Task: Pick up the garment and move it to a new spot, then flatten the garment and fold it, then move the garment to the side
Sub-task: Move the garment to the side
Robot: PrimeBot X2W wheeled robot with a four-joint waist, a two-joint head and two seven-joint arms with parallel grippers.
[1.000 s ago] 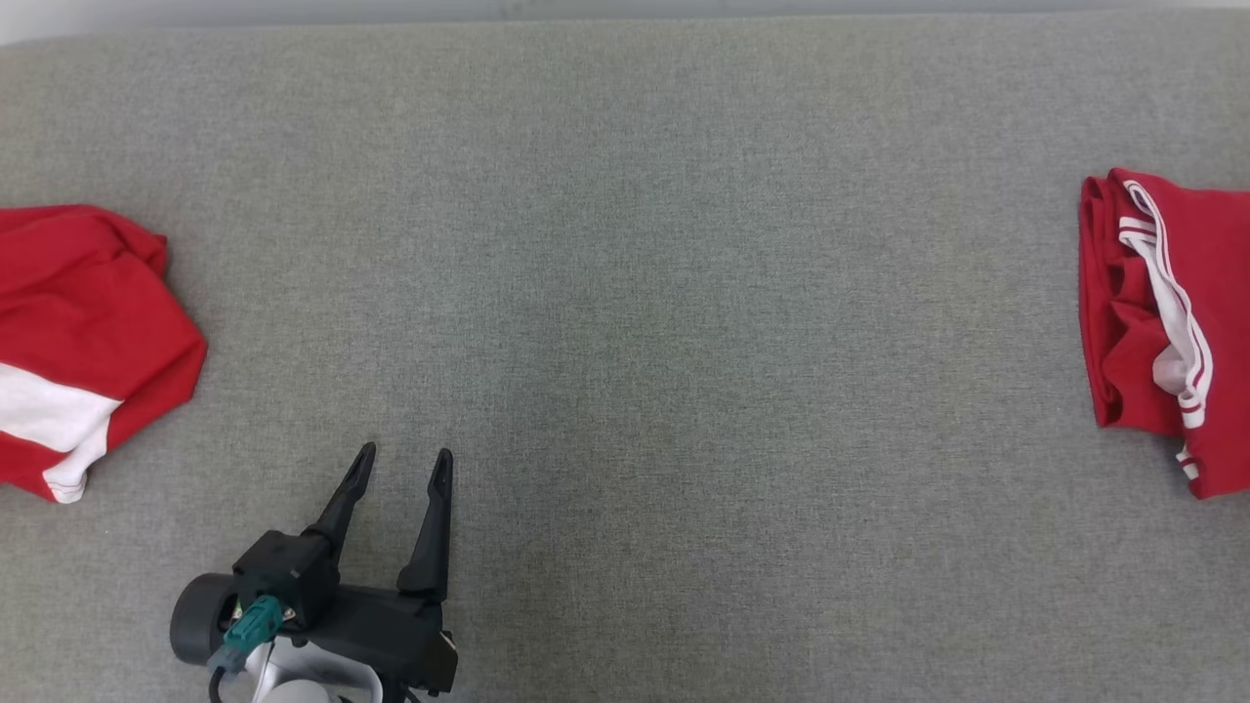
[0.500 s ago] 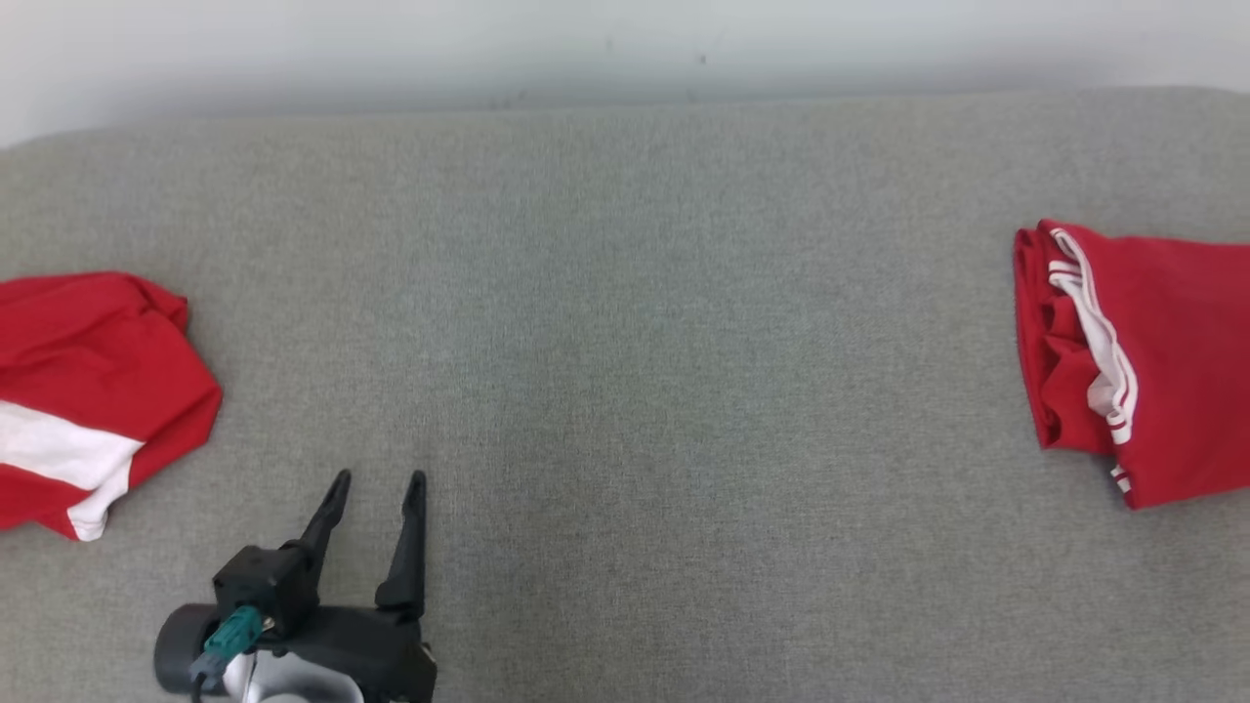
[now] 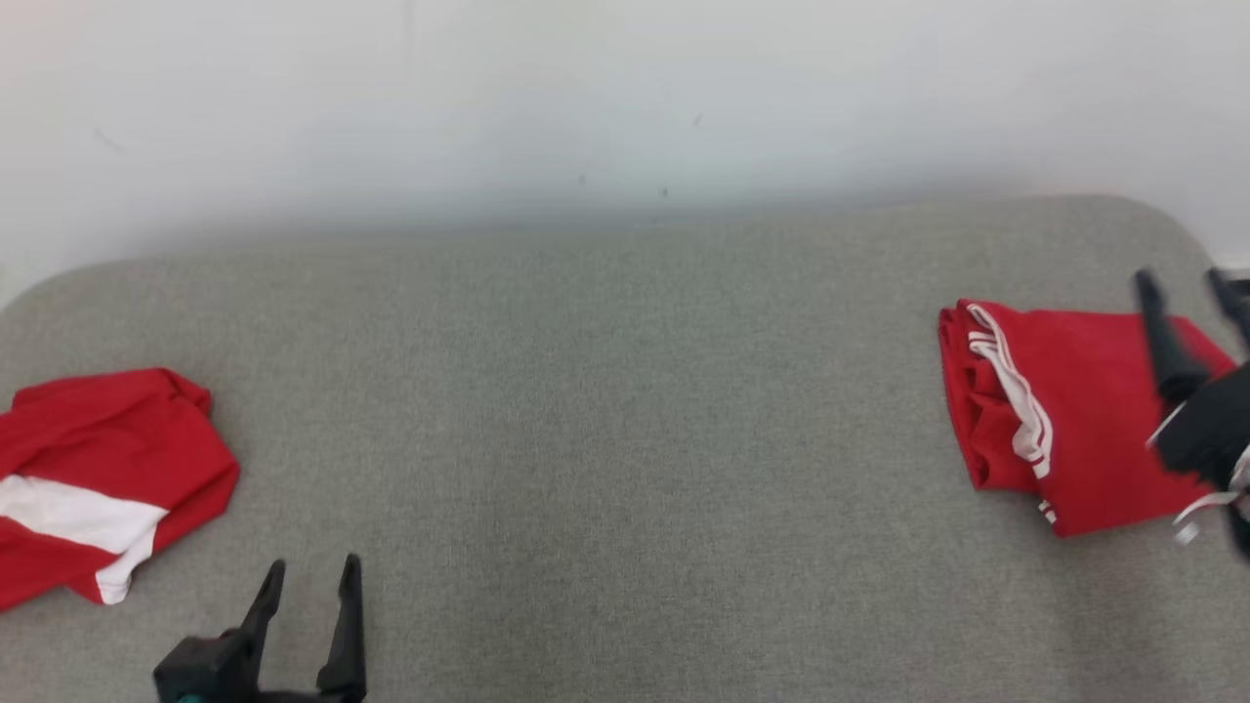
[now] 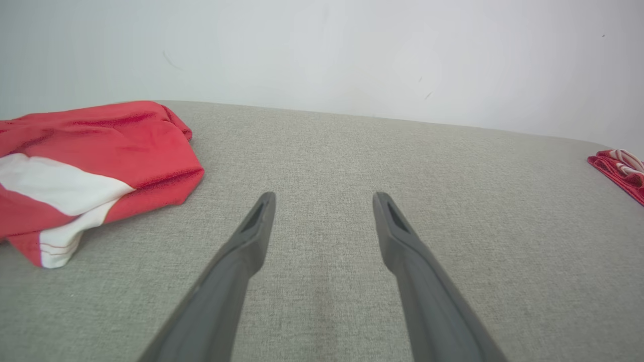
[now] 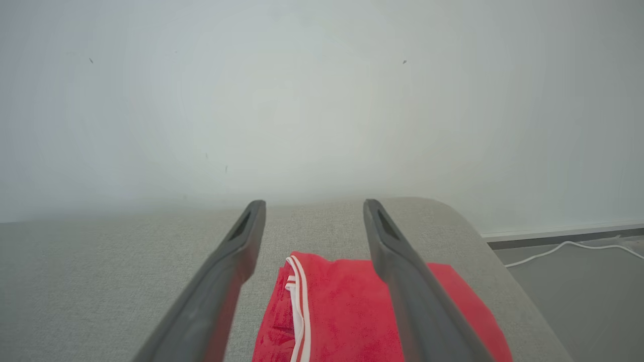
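My right gripper (image 3: pixel 1182 283): fingers spread, empty, over the folded red garment (image 3: pixel 1074 420) at the right end of the gray cushion (image 3: pixel 625 439). Left gripper (image 3: pixel 312 566): spread, empty, near the crumpled red garment (image 3: pixel 107 459) at far left.

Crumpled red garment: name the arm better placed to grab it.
Left. The left gripper, open, sits near the crumpled red garment; the right gripper hangs far off over the folded red garment.

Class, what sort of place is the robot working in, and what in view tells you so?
Probably an indoor test room for garment folding: a broad grey fabric-covered surface against a bare white wall, with a crumpled red garment and a folded red garment on it.
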